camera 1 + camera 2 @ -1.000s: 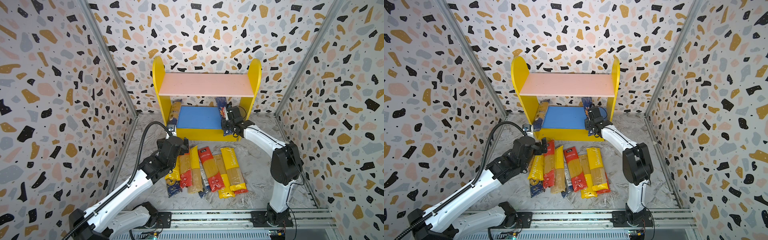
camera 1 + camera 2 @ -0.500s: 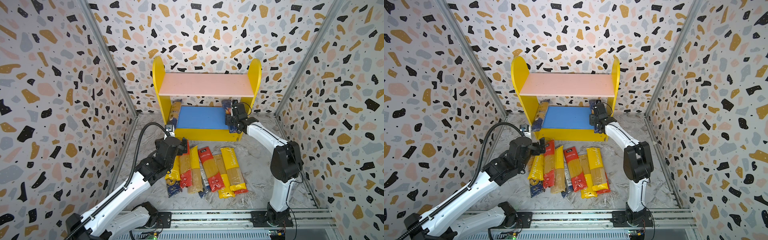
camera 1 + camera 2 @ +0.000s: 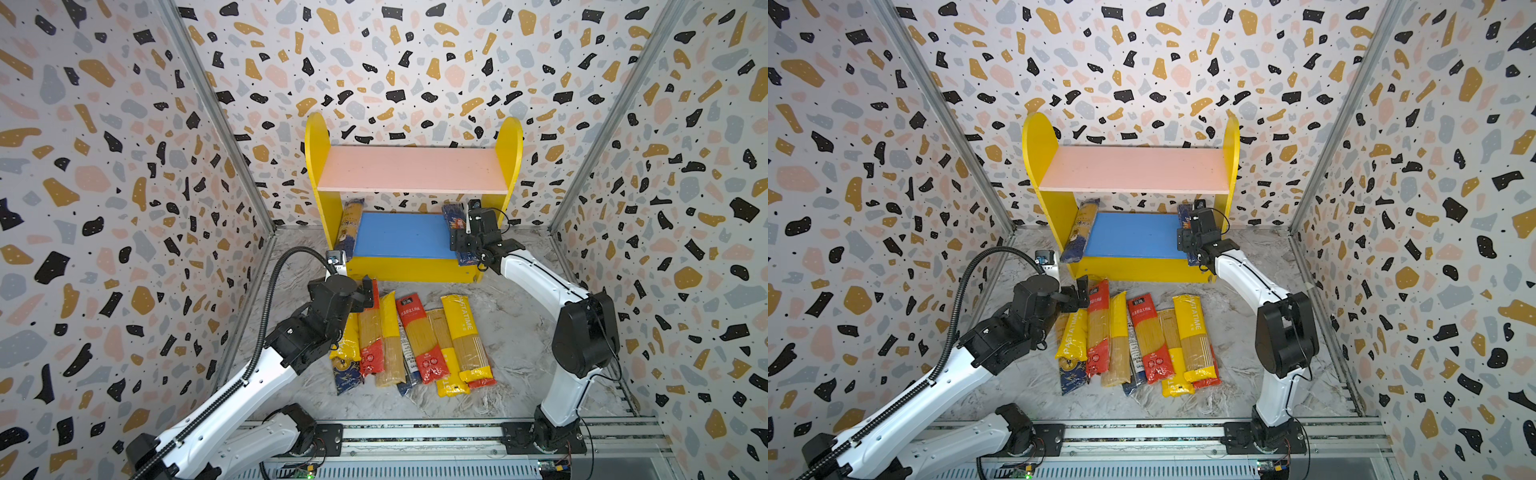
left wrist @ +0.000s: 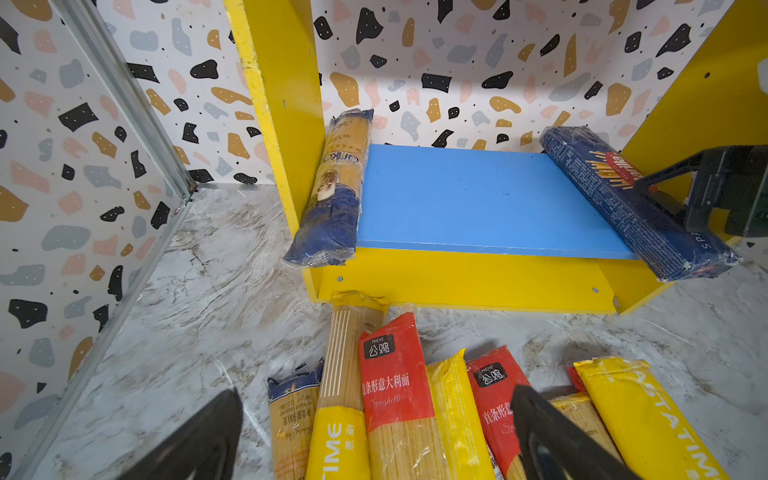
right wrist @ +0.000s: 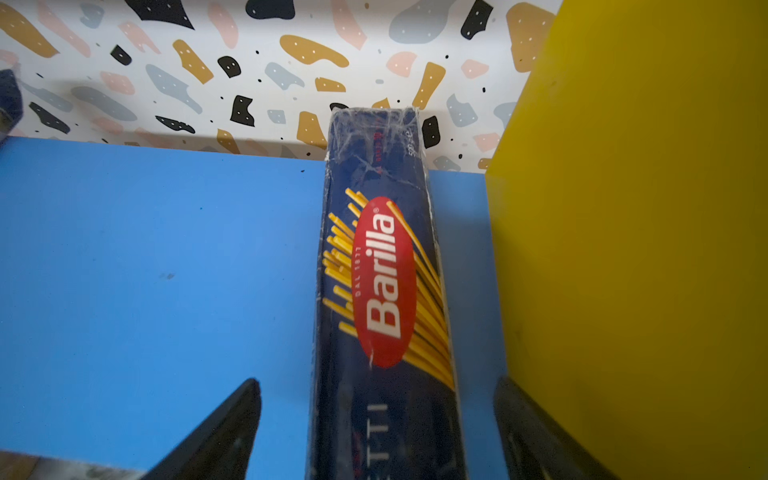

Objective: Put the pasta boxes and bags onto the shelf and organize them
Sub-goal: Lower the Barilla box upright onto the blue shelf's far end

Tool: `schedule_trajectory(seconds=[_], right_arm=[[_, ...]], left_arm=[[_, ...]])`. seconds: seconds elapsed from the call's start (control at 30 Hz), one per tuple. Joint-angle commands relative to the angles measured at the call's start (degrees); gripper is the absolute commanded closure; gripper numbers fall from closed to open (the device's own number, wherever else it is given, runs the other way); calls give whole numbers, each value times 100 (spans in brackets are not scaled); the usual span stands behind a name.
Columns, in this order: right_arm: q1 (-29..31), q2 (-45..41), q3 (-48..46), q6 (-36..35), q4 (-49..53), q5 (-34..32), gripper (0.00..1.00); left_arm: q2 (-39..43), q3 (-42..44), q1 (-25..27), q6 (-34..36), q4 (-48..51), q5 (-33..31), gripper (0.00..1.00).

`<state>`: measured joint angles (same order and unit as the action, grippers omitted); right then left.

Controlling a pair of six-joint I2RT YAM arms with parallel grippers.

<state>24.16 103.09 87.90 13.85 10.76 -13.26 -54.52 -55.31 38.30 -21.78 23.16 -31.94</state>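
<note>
Left arm stretched low, left gripper spread wide over the row of pasta bags on the floor. Further back, right arm reaches into the shelf. Only its wrist view shows the right gripper parted, with gaps either side of the Barilla pack on the blue board. A blue-ended bag hugs the left panel.

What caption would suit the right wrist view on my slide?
Open right gripper straddling the Barilla pack, which lies on the blue board close beside the yellow side panel.
</note>
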Motion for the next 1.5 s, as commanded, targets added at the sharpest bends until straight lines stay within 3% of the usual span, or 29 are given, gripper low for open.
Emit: schedule_trajectory(seconds=[0.0,0.4,0.77,1.1,1.47], right_arm=[[187,-395,2,82,-168,100,14],[672,555,708,202,-109,194,16],[541,1974,2397,322,639,43,16],[108,2129,2531,355,905,104,16],[49,2413,3008,247,1103,-151,15]], left_arm=[[187,63,-34,-107,40,30,1],[385,162,-34,-92,223,-125,0],[312,90,-51,64,273,-365,1],[146,29,-69,130,171,-295,0],[185,21,-77,104,183,-277,1]])
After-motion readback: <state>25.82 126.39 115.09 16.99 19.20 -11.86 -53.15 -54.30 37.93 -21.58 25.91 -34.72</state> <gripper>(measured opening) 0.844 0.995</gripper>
